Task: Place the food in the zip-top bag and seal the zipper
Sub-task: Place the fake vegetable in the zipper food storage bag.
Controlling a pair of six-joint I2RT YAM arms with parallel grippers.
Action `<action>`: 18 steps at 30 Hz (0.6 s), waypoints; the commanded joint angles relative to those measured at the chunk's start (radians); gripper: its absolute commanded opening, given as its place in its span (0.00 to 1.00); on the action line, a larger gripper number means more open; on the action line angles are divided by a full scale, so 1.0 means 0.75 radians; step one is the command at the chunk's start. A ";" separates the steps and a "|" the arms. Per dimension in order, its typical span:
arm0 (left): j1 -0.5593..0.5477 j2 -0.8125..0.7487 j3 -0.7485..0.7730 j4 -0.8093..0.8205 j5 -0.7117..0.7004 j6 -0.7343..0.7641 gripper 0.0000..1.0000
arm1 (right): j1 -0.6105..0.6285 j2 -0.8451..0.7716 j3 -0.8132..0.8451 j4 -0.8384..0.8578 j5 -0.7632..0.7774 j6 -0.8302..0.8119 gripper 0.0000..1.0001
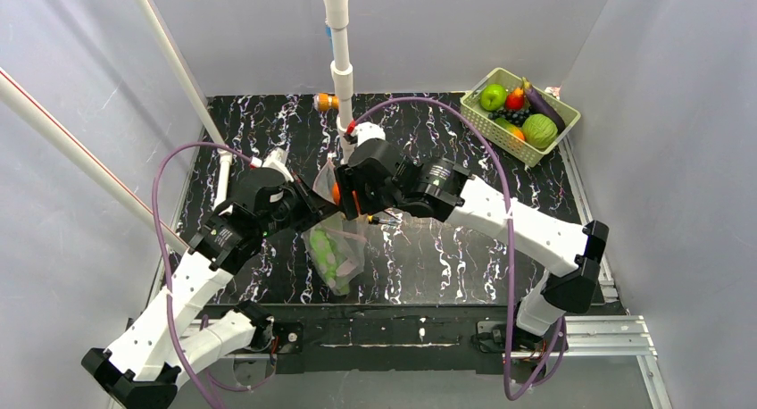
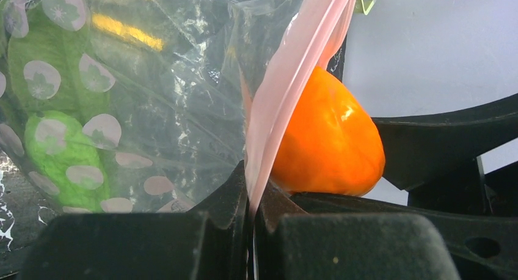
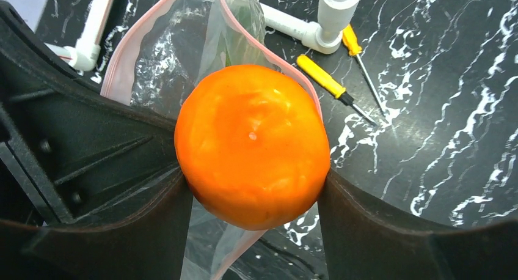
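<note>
Bag (image 2: 153, 109), part filled: green pieces (image 2: 55, 158) inside, left fingers (image 2: 223, 200) pinched on pink zipper (image 2: 287, 90), right fingers (image 3: 372, 231) clamping orange (image 3: 251, 145) at mouth; food (image 1: 539, 129) in basket (image 1: 495, 132) and sealing outstanding.

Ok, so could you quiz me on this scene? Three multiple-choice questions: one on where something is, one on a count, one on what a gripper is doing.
1. Where on the table is the basket?
A. far right corner
B. between the arms
C. under the left arm

2. How many screwdrivers lie on the table?
A. one
B. two
C. four

3. The right gripper is:
A. open and empty
B. shut on an orange
C. shut on a screwdriver

Answers:
1 A, the top view shows it at the far right corner.
2 B, two yellow-handled ones show in the right wrist view.
3 B, it clamps the orange at the mouth of the bag.
</note>
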 commanded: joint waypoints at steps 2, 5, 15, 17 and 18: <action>-0.007 -0.042 0.043 0.076 0.061 -0.023 0.00 | 0.061 -0.004 0.110 -0.078 -0.043 -0.146 0.53; -0.007 -0.058 0.070 0.044 0.048 -0.017 0.00 | 0.069 -0.046 0.128 -0.045 -0.089 -0.200 0.74; -0.007 -0.091 0.109 0.009 0.019 -0.004 0.00 | 0.068 -0.058 0.277 -0.088 -0.184 -0.261 0.98; -0.007 -0.091 0.111 -0.006 0.013 0.004 0.00 | 0.069 -0.084 0.280 -0.084 -0.186 -0.262 0.98; -0.007 -0.092 0.109 -0.013 0.008 0.007 0.00 | 0.068 -0.100 0.271 -0.074 -0.191 -0.262 0.98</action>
